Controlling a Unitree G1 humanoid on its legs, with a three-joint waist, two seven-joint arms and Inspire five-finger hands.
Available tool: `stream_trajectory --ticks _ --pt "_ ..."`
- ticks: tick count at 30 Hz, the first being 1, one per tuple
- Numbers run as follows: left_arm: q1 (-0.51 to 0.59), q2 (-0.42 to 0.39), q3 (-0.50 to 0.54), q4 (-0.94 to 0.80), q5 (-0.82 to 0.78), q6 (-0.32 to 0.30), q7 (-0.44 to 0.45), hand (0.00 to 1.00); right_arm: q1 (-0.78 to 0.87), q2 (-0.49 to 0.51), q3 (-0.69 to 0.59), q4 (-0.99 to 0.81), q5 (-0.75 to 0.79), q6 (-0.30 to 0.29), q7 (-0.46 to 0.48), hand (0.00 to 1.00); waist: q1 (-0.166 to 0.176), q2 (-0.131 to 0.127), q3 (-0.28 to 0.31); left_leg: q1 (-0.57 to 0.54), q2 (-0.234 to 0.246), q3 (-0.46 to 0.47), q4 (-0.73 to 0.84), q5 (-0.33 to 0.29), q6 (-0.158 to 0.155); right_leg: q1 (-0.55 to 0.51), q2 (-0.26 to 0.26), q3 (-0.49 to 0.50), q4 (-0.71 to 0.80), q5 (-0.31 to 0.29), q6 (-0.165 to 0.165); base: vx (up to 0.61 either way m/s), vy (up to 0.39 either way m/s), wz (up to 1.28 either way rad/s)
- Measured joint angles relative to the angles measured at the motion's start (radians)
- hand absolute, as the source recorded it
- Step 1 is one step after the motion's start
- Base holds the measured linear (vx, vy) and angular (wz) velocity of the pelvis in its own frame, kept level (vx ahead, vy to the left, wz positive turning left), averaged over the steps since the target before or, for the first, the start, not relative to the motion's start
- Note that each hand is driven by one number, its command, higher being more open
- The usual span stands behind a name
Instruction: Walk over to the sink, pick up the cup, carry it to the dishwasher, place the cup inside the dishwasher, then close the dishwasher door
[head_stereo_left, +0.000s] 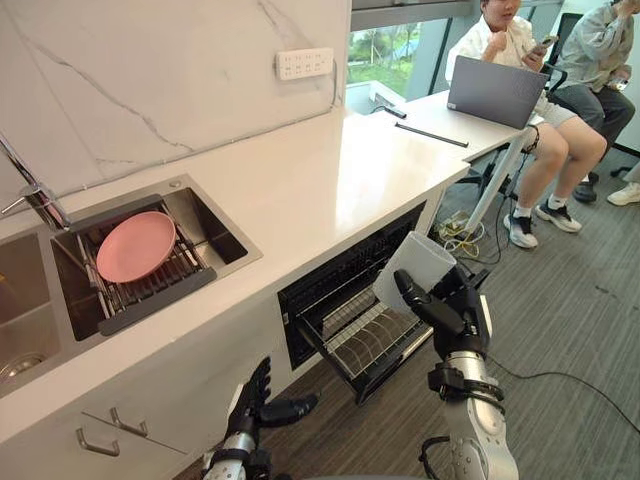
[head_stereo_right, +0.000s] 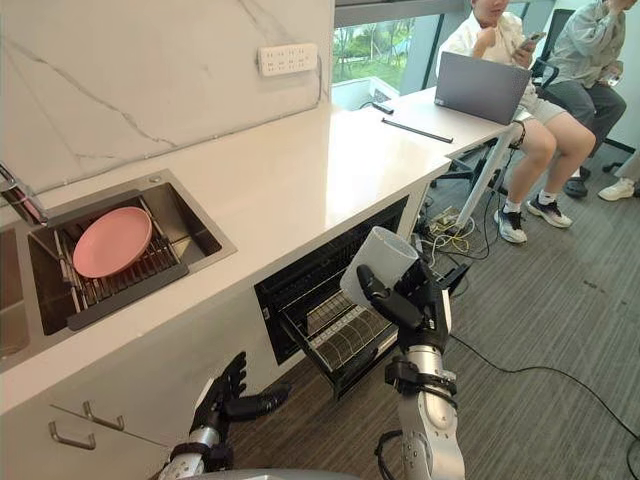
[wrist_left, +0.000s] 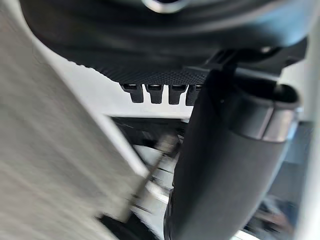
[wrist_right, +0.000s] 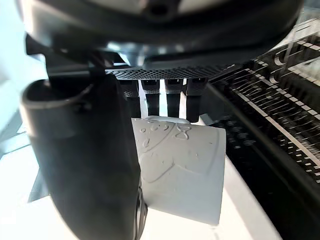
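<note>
My right hand (head_stereo_left: 452, 306) is shut on a white cup (head_stereo_left: 413, 270), also seen as the cup (wrist_right: 185, 170) with raised patterns on its side. It holds the cup tilted in the air, just in front of the open dishwasher (head_stereo_left: 352, 300) under the counter. The dishwasher's wire rack (head_stereo_left: 375, 340) is pulled out below the cup. My left hand (head_stereo_left: 262, 402) hangs low in front of the cabinet, fingers relaxed and holding nothing. The steel sink (head_stereo_left: 205, 235) lies at the left of the counter.
A pink plate (head_stereo_left: 136, 245) rests on a rack in the sink beside a tap (head_stereo_left: 30, 190). Two seated people (head_stereo_left: 520, 70) with a laptop (head_stereo_left: 495, 92) sit at a desk at the back right. Cables (head_stereo_left: 455, 238) lie on the floor by the desk leg.
</note>
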Motion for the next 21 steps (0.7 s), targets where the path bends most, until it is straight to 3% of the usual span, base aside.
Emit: stream_trajectory --ticks 13,21 --pt "-0.057 0.019 0.052 0.195 0.019 0.004 0.034 1.00 -0.001 -0.004 -0.016 0.067 -0.087 0.008 0.011 0.00 0.002 0.013 0.036 -0.002 0.000 -0.002 0.000 -0.006 -0.007 0.008 0.001 -0.004 -0.015 -0.001 -0.001 0.00 -0.001 0.00" --pt "-0.077 0.018 0.067 0.207 0.021 -0.005 0.041 1.00 -0.058 -0.081 -0.019 0.133 -0.161 0.023 0.011 0.00 0.012 0.015 0.070 -0.019 -0.001 -0.007 0.005 -0.017 -0.012 -0.016 0.000 -0.010 0.004 -0.018 0.000 0.00 0.000 0.01"
